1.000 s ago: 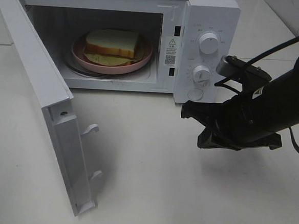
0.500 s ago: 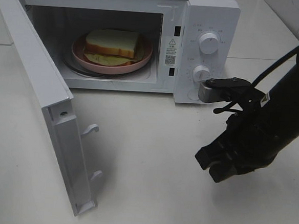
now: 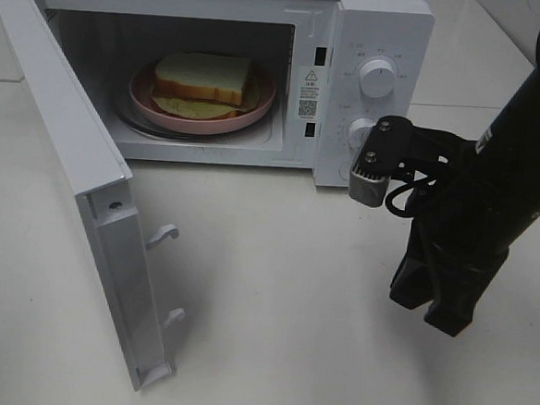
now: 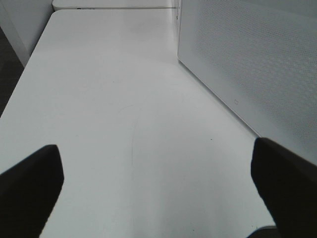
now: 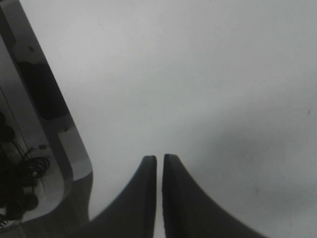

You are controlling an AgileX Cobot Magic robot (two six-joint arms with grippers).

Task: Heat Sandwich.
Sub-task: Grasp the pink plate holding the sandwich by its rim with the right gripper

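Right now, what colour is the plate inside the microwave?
Pink plate, best seen in the exterior high view.

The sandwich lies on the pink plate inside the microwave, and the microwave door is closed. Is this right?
No. The door stands wide open, as the exterior high view shows. The sandwich does lie on the pink plate inside the microwave.

The white microwave (image 3: 384, 25) stands on the bench (image 3: 269, 341) with its door (image 3: 70, 142) wide open. Inside, the sandwich (image 3: 205, 77) lies on a pink plate (image 3: 259, 101). The black right claw (image 3: 432, 311) points down at the bench, near the knobs (image 3: 379, 78).
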